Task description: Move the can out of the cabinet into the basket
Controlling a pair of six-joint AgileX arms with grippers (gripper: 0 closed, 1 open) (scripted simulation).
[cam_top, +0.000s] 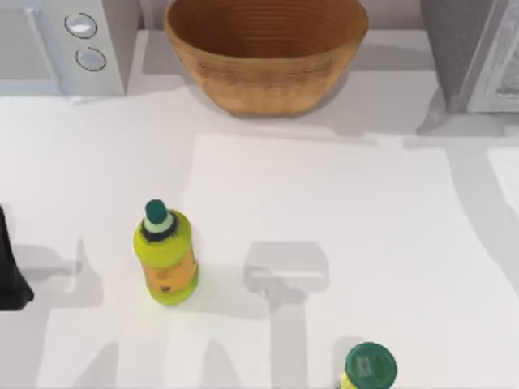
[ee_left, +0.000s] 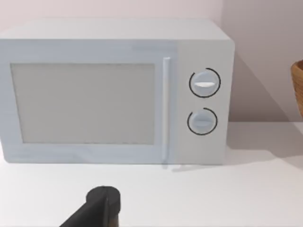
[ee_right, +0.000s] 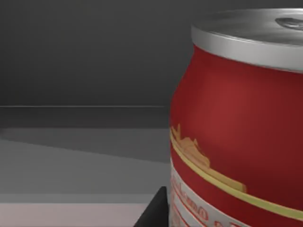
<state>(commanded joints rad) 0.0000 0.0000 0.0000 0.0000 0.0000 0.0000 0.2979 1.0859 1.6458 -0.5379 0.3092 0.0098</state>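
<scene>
The red can (ee_right: pixel 236 127), with a silver top and a gold band, stands very close in the right wrist view, inside a dark grey space. A dark part of my right gripper (ee_right: pixel 154 215) shows right beside the can's lower side. The grey speckled cabinet (cam_top: pixel 454 49) stands at the table's back right, its pale white-framed door (cam_top: pixel 501 61) beside it. The wicker basket (cam_top: pixel 268 81) sits at the back middle, and its edge (ee_left: pixel 298 90) appears in the left wrist view. My left gripper (ee_left: pixel 100 208) is parked low at the table's left edge (cam_top: pixel 10 271), facing the white appliance.
A white appliance with two round knobs (cam_top: pixel 81 40) (ee_left: pixel 113 92) stands at the back left. One yellow-green bottle with a green cap (cam_top: pixel 165 255) stands left of centre. Another bottle (cam_top: pixel 369 369) is at the front edge, right of centre.
</scene>
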